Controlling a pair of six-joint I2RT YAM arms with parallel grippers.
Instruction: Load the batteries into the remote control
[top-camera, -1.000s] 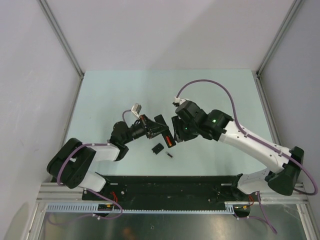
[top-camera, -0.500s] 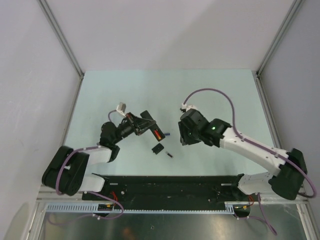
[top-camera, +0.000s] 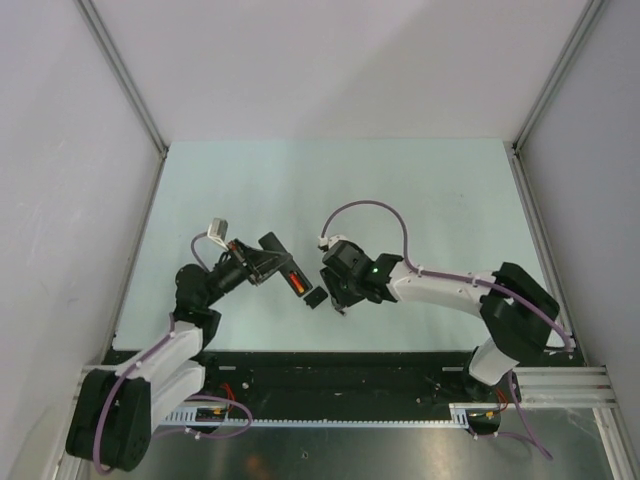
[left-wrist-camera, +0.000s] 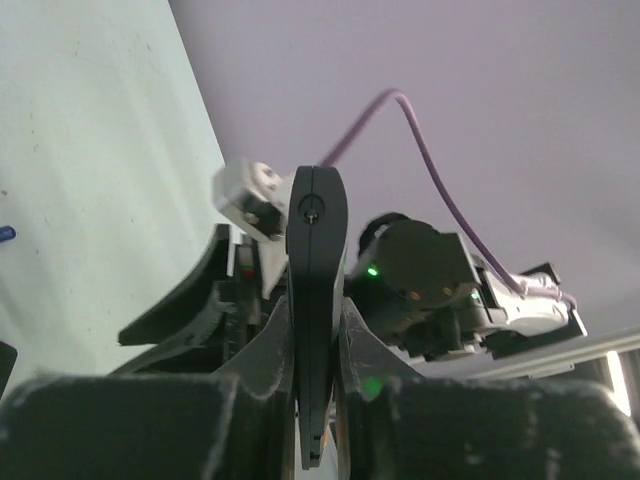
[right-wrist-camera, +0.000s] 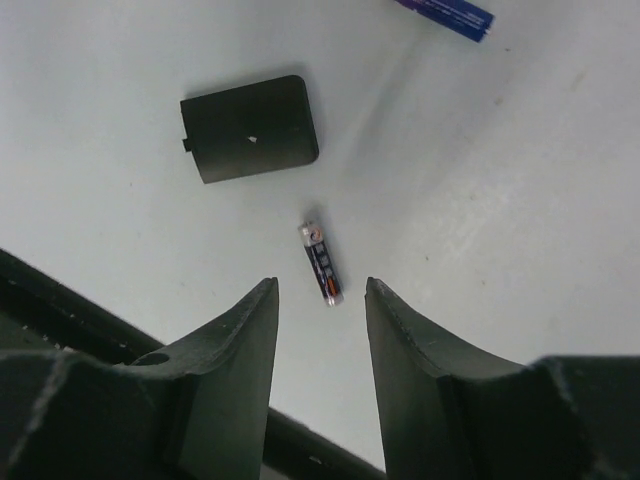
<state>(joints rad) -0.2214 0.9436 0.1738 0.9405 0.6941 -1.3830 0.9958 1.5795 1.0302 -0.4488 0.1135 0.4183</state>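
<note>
Clamping remote control, left gripper shows in top view; red battery visible in remote's bay. Right gripper hangs low over table, nearer arm to loose cells.

Left wrist: remote edge-on, pinched between fingers.

Right wrist: jaws spread, nothing held. Dark battery lies on table just ahead, between tips, long axis roughly along fingers. Cover and blue battery lie beyond.

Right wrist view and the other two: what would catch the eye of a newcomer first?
In the right wrist view, a dark battery lies on the table just ahead of the open jaws of the right gripper. The black cover lies beyond it, and a blue battery is at the top edge. In the left wrist view, the left gripper clamps the remote control edge-on.
</note>
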